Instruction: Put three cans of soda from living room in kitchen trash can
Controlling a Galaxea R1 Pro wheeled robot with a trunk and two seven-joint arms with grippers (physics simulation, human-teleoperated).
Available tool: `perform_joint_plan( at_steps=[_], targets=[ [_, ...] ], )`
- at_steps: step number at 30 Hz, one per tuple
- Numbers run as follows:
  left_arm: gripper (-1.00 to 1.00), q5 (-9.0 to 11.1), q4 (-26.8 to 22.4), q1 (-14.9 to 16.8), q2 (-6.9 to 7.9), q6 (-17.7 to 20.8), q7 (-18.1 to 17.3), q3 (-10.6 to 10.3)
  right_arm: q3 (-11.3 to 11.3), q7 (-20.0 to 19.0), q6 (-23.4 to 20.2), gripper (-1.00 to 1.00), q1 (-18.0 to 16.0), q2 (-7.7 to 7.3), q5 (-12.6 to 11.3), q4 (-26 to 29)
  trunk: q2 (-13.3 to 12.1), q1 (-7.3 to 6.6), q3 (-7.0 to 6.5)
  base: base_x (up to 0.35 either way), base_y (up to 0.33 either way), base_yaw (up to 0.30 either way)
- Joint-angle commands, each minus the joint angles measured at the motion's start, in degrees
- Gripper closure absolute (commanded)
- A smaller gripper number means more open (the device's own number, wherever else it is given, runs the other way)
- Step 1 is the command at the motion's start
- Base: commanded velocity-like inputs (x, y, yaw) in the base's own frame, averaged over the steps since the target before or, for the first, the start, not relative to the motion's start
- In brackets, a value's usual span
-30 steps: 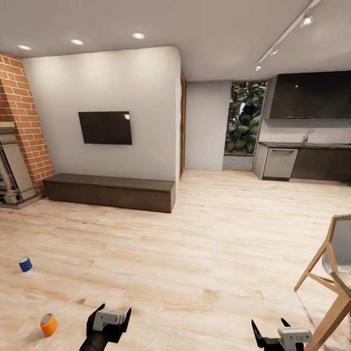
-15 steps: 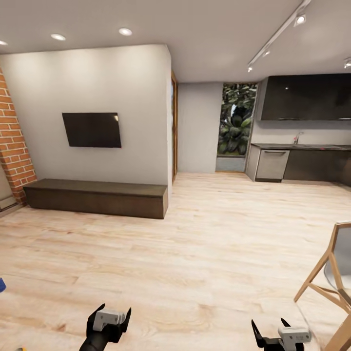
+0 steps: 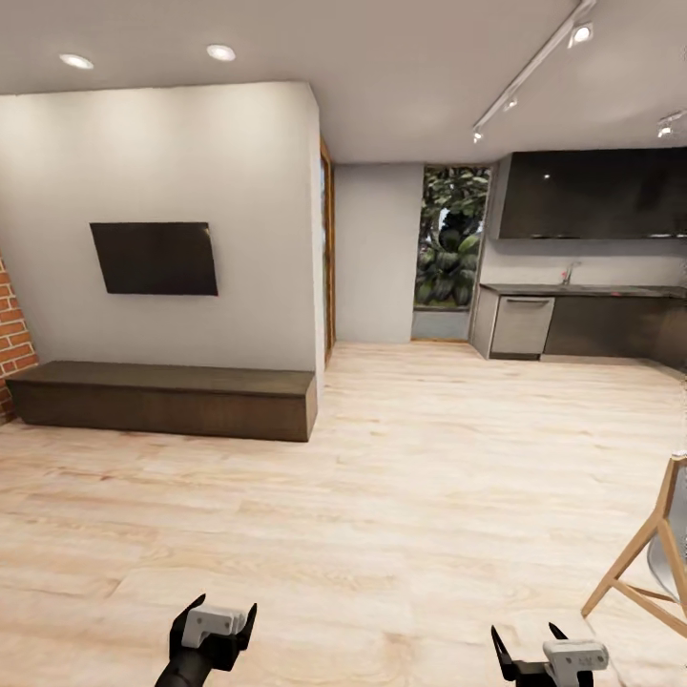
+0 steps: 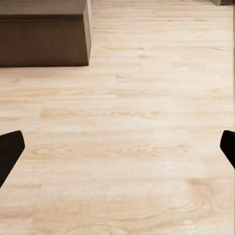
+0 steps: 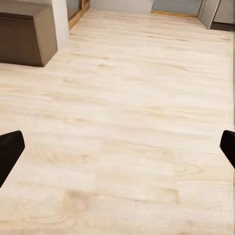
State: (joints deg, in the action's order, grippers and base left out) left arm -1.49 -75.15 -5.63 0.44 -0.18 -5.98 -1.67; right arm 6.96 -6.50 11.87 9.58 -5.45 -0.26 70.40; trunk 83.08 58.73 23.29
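You've got bright, even light from ceiling spots (image 3: 220, 52) above the TV (image 3: 155, 259); soft render, walls bowing toward the edges.

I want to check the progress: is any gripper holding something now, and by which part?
Nothing is held. The left gripper and the right gripper are both open, with only bare wood floor between their fingers.

Pale wood floor (image 3: 429, 496) with a soft sheen — matt dark wood bench (image 3: 162, 399), glossy dark kitchen cabinets (image 3: 592, 194).
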Motion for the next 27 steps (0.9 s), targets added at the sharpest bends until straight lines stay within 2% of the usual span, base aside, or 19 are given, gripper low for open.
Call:
perform_joint_plan(
  at_steps=[1, 16, 27],
  targets=[
    [-1.00, 0.0, 0.0, 0.0, 0.00, 0.0, 0.0, 0.0, 0.0, 0.0, 0.0, -1.00, 0.0, 0.00, 0.0, 0.0, 0.0, 0.00, -0.07, 0.323, 0.000, -0.174],
    [-1.00, 0.0, 0.0, 0.0, 0.00, 0.0, 0.0, 0.0, 0.1, 0.0, 0.0, -1.00, 0.0, 0.00, 0.0, 0.0, 0.0, 0.00, -1.06, 0.322, 0.000, -0.181],
    [-1.00, 0.0, 0.0, 0.0, 0.00, 0.0, 0.0, 0.0, 0.2, 0.0, 0.0, -1.00, 0.0, 0.00, 0.1, 0.0, 0.0, 0.00, -1.28, 0.322, 0.000, -0.034]
  ],
)
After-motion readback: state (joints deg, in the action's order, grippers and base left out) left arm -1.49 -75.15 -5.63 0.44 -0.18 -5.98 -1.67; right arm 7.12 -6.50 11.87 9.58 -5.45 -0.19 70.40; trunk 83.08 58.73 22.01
